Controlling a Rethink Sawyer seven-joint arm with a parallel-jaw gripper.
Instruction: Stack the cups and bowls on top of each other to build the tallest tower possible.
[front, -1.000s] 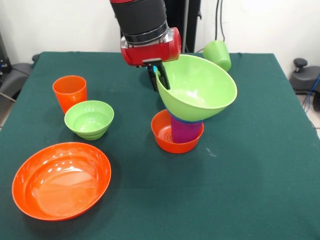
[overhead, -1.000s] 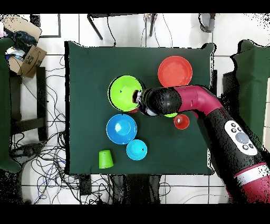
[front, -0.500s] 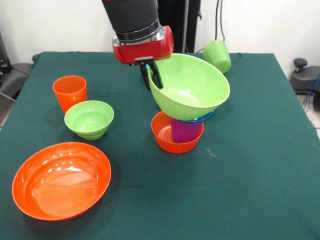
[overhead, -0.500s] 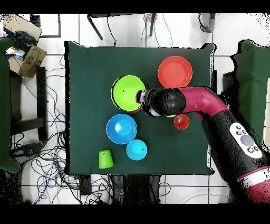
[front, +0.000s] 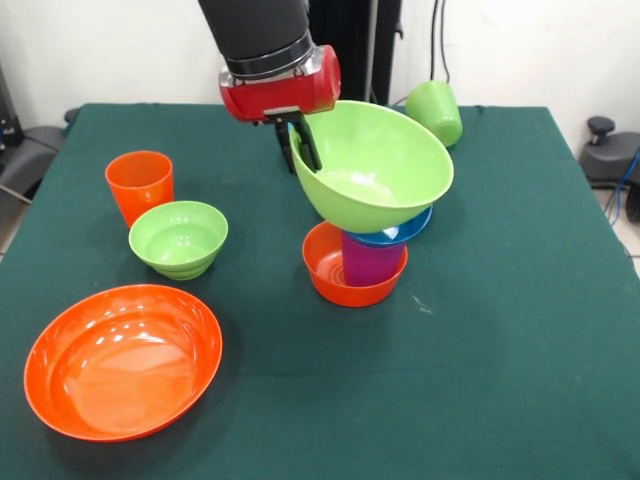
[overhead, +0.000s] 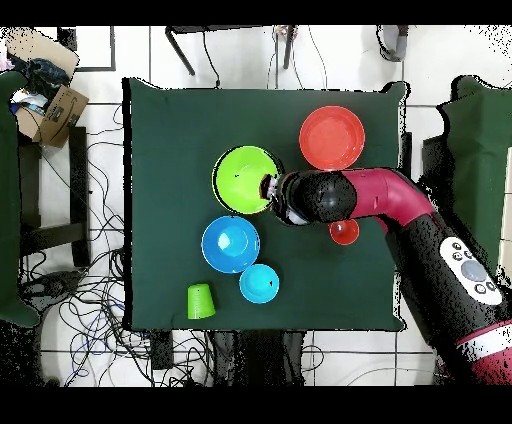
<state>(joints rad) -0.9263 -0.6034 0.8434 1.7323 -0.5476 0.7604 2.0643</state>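
A dark green surface stands before a white wall, with cables on the floor around it. Near its middle the tower rises from a small orange bowl: a purple cup stands in that bowl, and a dark blue bowl rests on the cup. Over these a large lime green bowl hangs tilted, its underside at the blue bowl's rim. The pincer is clamped on the large lime green bowl's left rim, one finger inside the wall and one outside. To the left sit a small lime green bowl and, just behind it, an upright orange cup. A large orange bowl lies at the near left. A lime green cup lies tipped at the far edge. The overhead view also shows two light blue bowls, one large and one small.
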